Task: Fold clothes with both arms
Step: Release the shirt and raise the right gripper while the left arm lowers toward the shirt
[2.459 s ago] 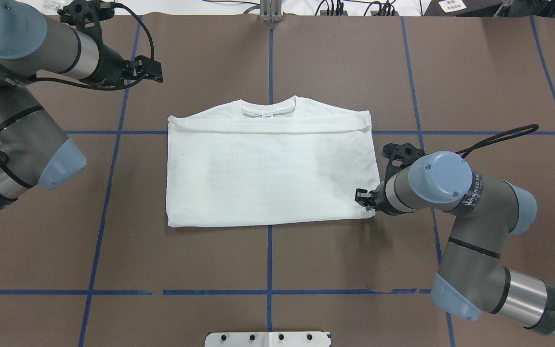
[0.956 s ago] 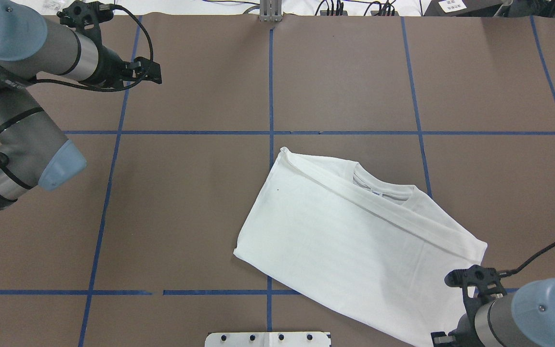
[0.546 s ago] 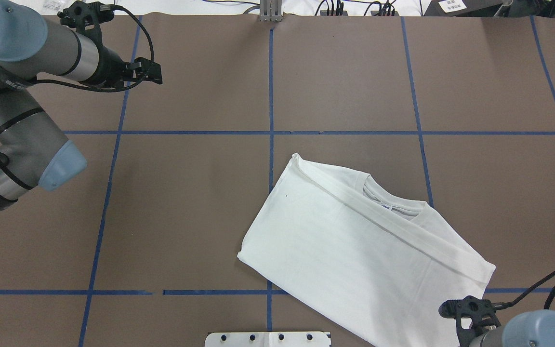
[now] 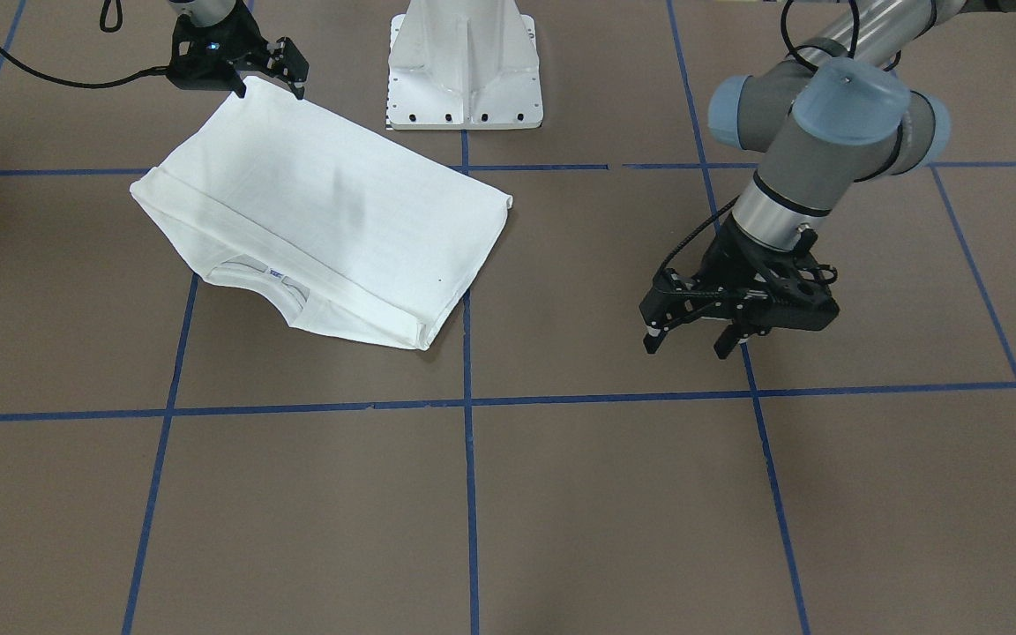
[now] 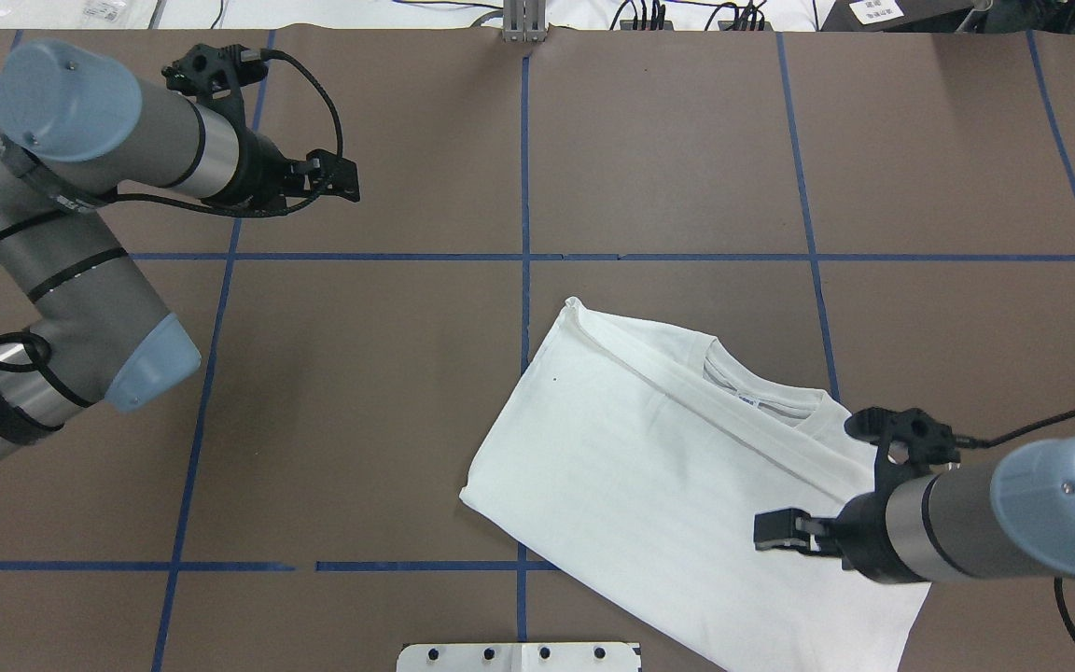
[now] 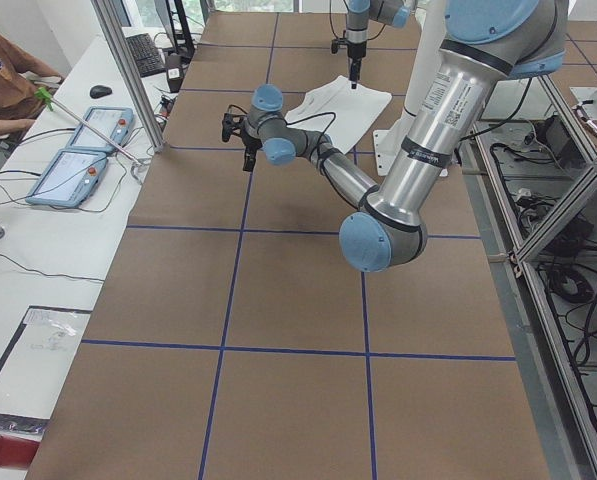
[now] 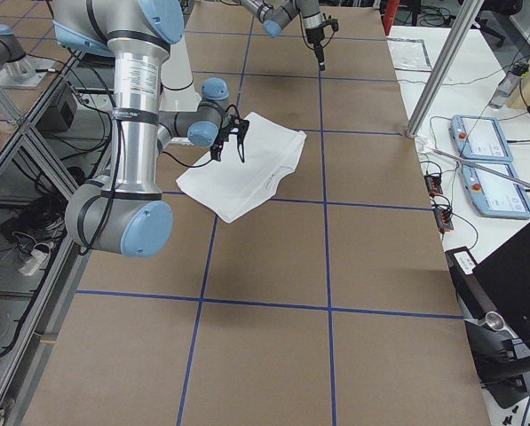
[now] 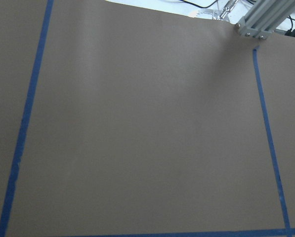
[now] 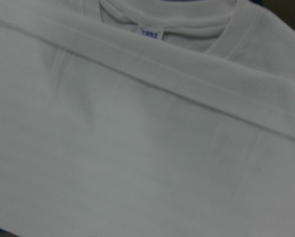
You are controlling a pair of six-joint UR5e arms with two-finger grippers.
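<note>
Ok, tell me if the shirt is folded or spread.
Folded: the shirt is a compact rectangle, sleeves hidden, hem doubled up to the collar.

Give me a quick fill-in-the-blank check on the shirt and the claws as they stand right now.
1. The shirt lies mostly on the robot's ____ half of the table.
2. The left claw is ____, over bare table.
3. The neck label shows in the ____ wrist view.
4. The tape lines on the table are ____.

Missing words: right; open; right; blue.
</note>
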